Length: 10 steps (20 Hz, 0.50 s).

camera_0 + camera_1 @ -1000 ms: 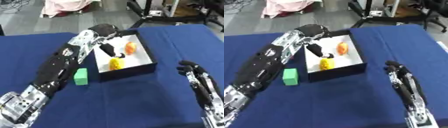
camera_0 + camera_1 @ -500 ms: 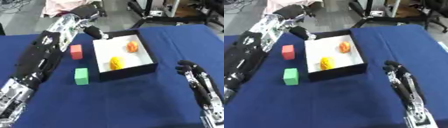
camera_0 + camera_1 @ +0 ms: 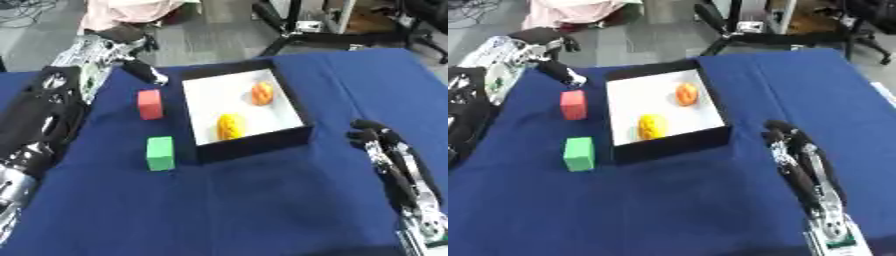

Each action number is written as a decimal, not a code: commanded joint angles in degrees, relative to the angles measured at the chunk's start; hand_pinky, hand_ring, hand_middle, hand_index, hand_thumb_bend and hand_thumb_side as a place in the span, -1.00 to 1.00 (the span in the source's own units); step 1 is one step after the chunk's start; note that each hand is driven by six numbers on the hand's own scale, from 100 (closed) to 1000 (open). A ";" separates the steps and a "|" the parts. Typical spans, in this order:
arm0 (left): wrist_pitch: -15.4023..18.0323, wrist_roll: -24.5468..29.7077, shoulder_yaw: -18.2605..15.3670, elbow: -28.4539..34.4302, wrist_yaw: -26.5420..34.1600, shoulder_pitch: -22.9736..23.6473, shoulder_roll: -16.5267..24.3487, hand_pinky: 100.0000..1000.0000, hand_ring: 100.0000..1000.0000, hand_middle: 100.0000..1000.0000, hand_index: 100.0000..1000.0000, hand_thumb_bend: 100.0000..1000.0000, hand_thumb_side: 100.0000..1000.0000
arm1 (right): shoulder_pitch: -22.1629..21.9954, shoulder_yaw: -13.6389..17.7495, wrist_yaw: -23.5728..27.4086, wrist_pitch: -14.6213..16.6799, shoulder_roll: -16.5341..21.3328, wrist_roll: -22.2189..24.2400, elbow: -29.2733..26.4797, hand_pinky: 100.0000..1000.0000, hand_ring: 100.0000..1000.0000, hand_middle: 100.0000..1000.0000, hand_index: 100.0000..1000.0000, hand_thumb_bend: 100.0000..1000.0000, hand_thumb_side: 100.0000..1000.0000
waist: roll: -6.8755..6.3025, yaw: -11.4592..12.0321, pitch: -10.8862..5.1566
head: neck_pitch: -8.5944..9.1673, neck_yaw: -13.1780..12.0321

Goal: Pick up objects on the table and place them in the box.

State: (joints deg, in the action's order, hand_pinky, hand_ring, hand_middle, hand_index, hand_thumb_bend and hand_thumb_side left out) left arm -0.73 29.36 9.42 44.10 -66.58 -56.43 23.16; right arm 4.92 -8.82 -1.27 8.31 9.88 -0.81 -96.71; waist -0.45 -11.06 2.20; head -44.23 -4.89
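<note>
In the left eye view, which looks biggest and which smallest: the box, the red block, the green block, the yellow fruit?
1. Box, by far the largest.
2. Green block and red block: about alike; the green one lies nearer the camera, so no ranking.
3. Yellow fruit, slightly smaller than the blocks.

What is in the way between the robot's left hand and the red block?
Nothing visible. The left hand hangs above the table's far edge, and the red block lies just nearer on bare blue cloth, left of the box.
</note>
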 commanded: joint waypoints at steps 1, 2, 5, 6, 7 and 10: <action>0.18 0.44 -1.77 -1.46 -3.30 -0.99 0.38 0.03 0.05 0.46 0.70 0.11 0.12 | 0.40 0.40 -0.07 -0.02 0.71 -0.15 -0.64 0.57 0.50 0.48 0.57 -1.00 0.25 | 0.68 -0.07 -0.89 | 0.11 0.24; 0.37 0.43 -2.16 -1.86 -4.13 -0.87 0.19 0.02 0.04 0.46 0.70 0.11 0.12 | 0.41 0.42 -0.07 -0.02 0.69 -0.18 -0.65 0.57 0.50 0.49 0.57 -1.00 0.25 | 0.69 -0.07 -0.89 | 0.11 0.28; 0.71 0.52 -2.85 -2.93 -5.75 -0.50 -0.22 0.02 0.04 0.46 0.69 0.11 0.10 | 0.44 0.43 -0.06 -0.04 0.65 -0.22 -0.66 0.57 0.50 0.48 0.57 -1.00 0.25 | 0.70 -0.06 -0.88 | 0.11 0.34; 0.80 0.50 -3.02 -3.24 -6.01 -0.36 -0.37 0.01 0.04 0.46 0.69 0.11 0.09 | 0.44 0.42 -0.07 -0.04 0.64 -0.21 -0.66 0.57 0.50 0.48 0.57 -1.00 0.25 | 0.71 -0.05 -0.88 | 0.11 0.36; 0.89 0.50 -3.13 -3.57 -6.17 -0.17 -0.56 0.01 0.03 0.45 0.69 0.10 0.08 | 0.45 0.41 -0.07 -0.04 0.63 -0.20 -0.66 0.57 0.50 0.48 0.57 -1.00 0.25 | 0.71 -0.05 -0.87 | 0.11 0.38; 0.82 -0.32 -3.40 -4.21 -6.50 0.33 -1.15 -0.06 -0.03 0.41 0.65 0.02 0.01 | 0.46 0.42 -0.09 -0.05 0.61 -0.22 -0.66 0.57 0.50 0.48 0.57 -1.00 0.25 | 0.73 -0.05 -0.86 | 0.11 0.42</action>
State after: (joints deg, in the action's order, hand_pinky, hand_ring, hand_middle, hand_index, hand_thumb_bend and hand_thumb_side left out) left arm -0.01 29.40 6.67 39.56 -72.75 -55.06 21.38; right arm 4.94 -8.81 -1.27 8.23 9.88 -0.90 -96.63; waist -0.45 -11.08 2.20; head -44.23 -4.57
